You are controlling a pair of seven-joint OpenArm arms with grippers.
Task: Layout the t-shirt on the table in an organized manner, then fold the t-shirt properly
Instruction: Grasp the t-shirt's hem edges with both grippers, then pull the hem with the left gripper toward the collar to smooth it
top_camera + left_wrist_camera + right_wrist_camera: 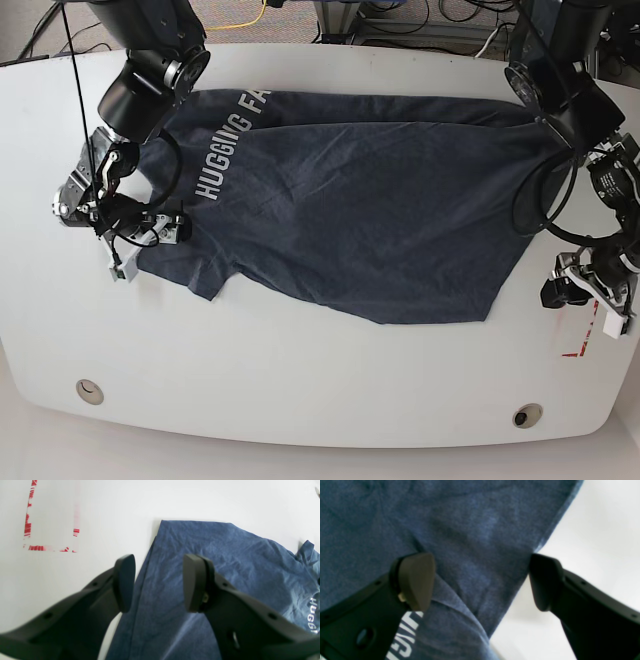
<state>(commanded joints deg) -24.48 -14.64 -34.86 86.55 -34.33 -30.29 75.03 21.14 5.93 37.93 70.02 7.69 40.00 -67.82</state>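
Base view shows the t-shirt [350,220] spread on the white bench [300,400], lettering toward the far left corner. Left claw [158,582] is open and holds nothing; it hangs over the shirt's side edge, one finger above bare bench, near the red tape mark [50,530]. Right claw [482,580] is wide open, also holding nothing, straddling the shirt's edge just beside the white letters.

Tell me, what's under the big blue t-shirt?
The white table is under the t-shirt, which lies spread on it. Whatever sits beneath the cloth is covered, so nothing else can be seen there.
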